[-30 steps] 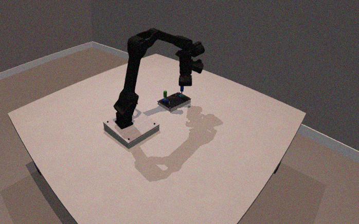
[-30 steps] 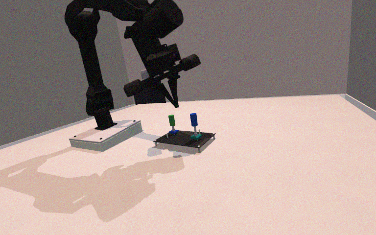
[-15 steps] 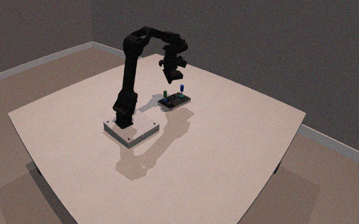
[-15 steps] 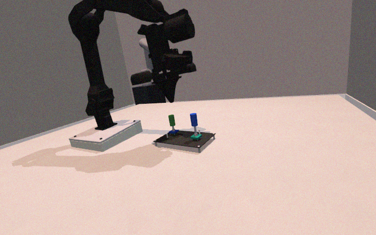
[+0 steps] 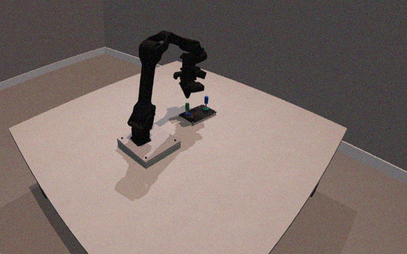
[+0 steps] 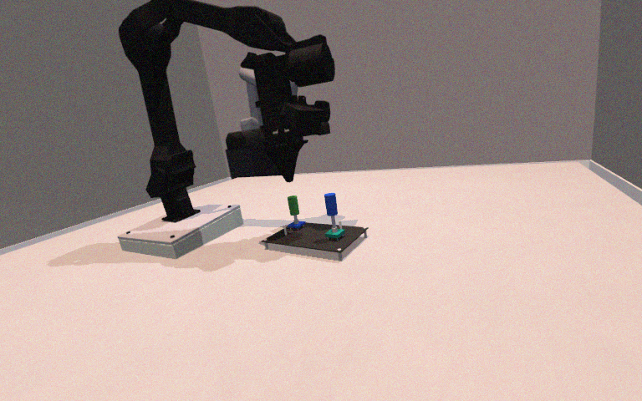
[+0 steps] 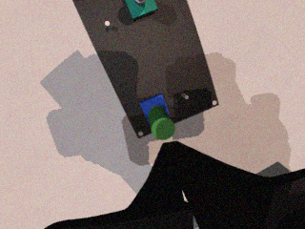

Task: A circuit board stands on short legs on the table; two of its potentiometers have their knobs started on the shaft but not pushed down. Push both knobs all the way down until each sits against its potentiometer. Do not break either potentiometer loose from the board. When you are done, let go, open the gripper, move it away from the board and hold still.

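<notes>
A dark circuit board [image 5: 199,115] [image 6: 312,238] [image 7: 152,45] stands on short legs on the table. A green knob [image 5: 187,106] [image 6: 292,205] [image 7: 163,129] sits high on the shaft of a blue potentiometer [image 6: 295,225] [image 7: 152,106]. A blue knob [image 5: 206,99] [image 6: 330,203] sits high on the shaft of a green potentiometer [image 5: 205,108] [image 6: 334,233] [image 7: 140,7]. My gripper [image 5: 187,95] [image 6: 287,178] [image 7: 170,149] is shut and empty. It points down and hangs above the green knob, clear of it.
The arm's grey base plate [image 5: 149,148] [image 6: 182,234] lies on the table left of the board. A second, pale robot arm [image 6: 249,101] stands behind the table, partly hidden by my arm. A wall rises at the far right [image 6: 618,84].
</notes>
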Controlling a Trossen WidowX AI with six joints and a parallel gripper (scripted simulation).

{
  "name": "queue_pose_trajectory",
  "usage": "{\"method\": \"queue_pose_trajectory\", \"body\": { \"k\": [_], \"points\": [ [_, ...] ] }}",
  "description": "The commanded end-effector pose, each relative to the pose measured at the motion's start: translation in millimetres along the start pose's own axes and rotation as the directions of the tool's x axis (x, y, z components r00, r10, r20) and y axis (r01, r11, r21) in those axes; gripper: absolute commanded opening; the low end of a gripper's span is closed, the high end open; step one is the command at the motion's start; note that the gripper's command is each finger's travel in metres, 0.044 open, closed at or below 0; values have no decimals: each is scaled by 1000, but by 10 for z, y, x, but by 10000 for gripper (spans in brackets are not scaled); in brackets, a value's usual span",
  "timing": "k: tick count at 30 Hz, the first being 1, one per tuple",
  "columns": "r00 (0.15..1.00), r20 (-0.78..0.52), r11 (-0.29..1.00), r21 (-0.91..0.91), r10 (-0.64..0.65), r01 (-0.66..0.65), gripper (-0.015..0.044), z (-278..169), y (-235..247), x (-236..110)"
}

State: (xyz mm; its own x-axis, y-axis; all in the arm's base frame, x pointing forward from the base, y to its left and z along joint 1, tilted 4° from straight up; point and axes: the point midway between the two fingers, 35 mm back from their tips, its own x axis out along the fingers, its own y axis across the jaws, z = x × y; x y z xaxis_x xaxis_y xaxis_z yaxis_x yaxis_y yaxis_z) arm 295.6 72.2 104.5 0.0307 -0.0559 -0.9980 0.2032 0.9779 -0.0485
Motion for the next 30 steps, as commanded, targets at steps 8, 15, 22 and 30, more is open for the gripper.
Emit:
{"method": "queue_pose_trajectory", "body": {
  "k": [8,15,22,30],
  "points": [
    [1000,3,1000,-6,-5,5,0,3,-6,120],
    [1000,3,1000,-6,-5,5,0,1,-7,234],
    [1000,3,1000,-6,-5,5,0,1,-7,233],
    [1000,3,1000,-6,-5,5,0,1,-7,245]
  ]
}}
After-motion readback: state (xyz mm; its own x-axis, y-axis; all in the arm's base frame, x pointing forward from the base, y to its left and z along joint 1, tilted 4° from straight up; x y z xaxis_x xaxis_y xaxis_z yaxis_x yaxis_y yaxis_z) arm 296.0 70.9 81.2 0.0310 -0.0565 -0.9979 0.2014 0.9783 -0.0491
